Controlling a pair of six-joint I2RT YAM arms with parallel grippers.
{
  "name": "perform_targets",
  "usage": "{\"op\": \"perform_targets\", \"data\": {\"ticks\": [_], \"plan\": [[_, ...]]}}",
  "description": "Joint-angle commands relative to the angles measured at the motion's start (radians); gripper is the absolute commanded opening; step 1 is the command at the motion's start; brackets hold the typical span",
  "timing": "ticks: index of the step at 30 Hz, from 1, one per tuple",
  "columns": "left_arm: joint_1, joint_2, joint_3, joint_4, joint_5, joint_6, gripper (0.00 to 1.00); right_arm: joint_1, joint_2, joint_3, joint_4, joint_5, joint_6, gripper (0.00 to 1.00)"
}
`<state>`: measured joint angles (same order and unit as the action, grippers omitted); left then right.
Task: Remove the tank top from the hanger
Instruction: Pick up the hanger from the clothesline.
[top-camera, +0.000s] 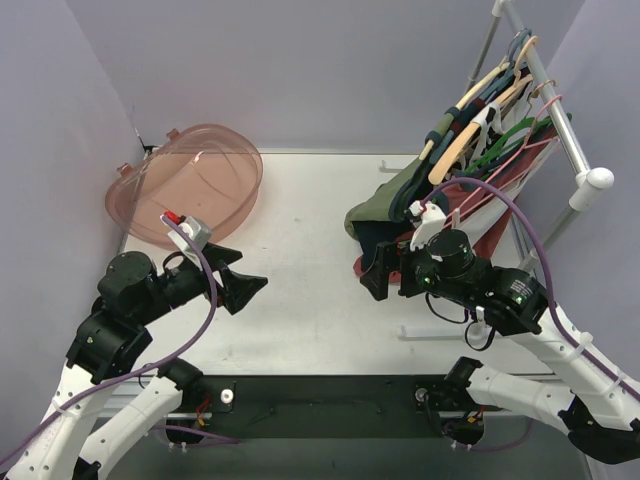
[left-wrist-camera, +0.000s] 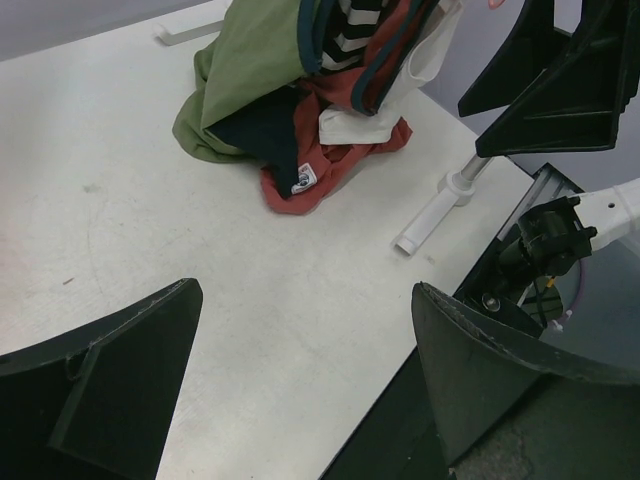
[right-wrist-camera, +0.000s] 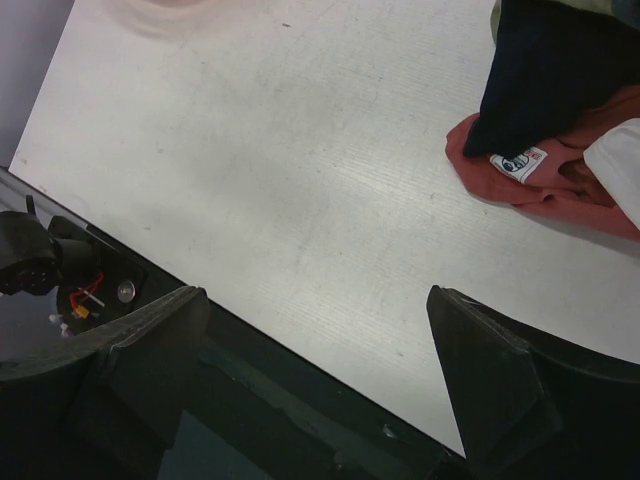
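Note:
Several garments hang from hangers (top-camera: 470, 110) on a white rack rail (top-camera: 558, 128) at the back right. Their lower ends bunch on the table: olive green (top-camera: 385, 200), navy and red. In the left wrist view the bundle shows olive (left-wrist-camera: 250, 80), red (left-wrist-camera: 300, 190), striped and white cloth. I cannot tell which one is the tank top. My right gripper (top-camera: 375, 272) is open and empty, just left of the bundle's foot; the right wrist view (right-wrist-camera: 318, 292) shows red cloth (right-wrist-camera: 540, 180) beyond it. My left gripper (top-camera: 245, 287) is open and empty over the table's left half, and it also shows in the left wrist view (left-wrist-camera: 305, 288).
A pink see-through basket (top-camera: 190, 185) lies tilted at the back left. The rack's white foot bar (left-wrist-camera: 440, 205) runs along the table near the bundle. A black base plate (top-camera: 320, 405) lines the near edge. Grey walls stand on both sides.

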<state>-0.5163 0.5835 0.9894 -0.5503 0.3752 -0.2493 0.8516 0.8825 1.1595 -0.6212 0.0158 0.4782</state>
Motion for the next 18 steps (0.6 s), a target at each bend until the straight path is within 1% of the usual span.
{"op": "perform_targets", "data": {"ticks": [1, 7, 11, 13, 17, 18], "plan": [[-0.004, -0.008, 0.031, -0.013, 0.010, 0.036, 0.97, 0.001, 0.012, 0.032, -0.006, 0.024, 0.005, 0.98], [-0.004, -0.020, 0.035, -0.028, 0.010, 0.059, 0.97, 0.003, 0.015, 0.046, -0.002, 0.045, -0.024, 0.97], [-0.004, -0.036, 0.025, -0.037, 0.002, 0.071, 0.97, 0.001, 0.022, 0.095, -0.018, 0.168, -0.070, 0.93], [-0.004, -0.042, 0.023, -0.043, -0.016, 0.084, 0.97, 0.003, 0.038, 0.159, -0.017, 0.174, -0.136, 0.92], [-0.004, -0.057, 0.018, -0.054, -0.033, 0.091, 0.97, 0.003, 0.116, 0.310, -0.018, 0.208, -0.226, 0.86], [-0.004, -0.059, 0.020, -0.059, -0.032, 0.091, 0.97, 0.003, 0.127, 0.340, -0.018, 0.264, -0.258, 0.85]]}}
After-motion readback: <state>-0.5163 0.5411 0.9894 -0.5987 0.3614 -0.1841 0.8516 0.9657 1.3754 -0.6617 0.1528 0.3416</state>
